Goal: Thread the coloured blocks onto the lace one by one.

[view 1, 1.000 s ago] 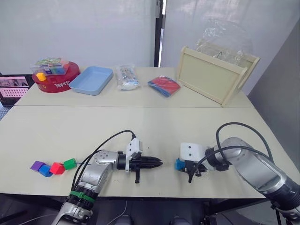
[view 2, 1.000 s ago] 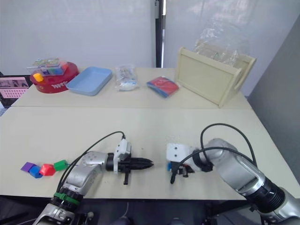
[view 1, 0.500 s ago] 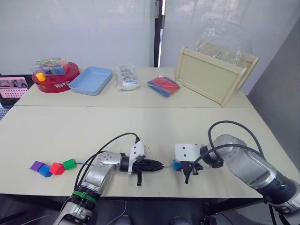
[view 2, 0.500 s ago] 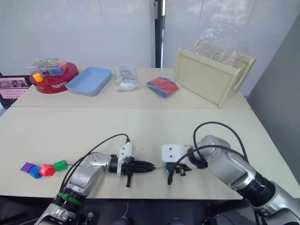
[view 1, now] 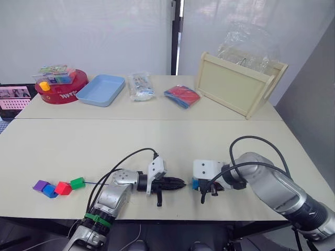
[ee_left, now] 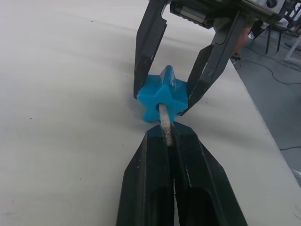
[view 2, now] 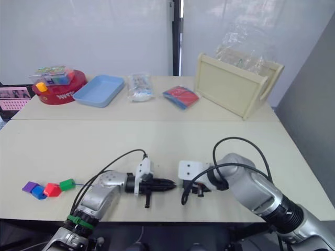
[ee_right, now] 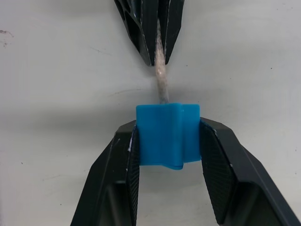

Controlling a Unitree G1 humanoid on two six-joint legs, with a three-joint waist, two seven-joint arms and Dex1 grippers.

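One lace tip (ee_left: 164, 120), pointing into light-blue block (ee_left: 163, 93)

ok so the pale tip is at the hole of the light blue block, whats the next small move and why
Probably open the left gripper and take a new hold farther back, to push the pale stiff tip of the lace deeper into the star-shaped light blue plastic block. The tip sits just at the block's hole, the left fingers are clamped right behind it, and the right gripper pinches the block on both sides, steady.
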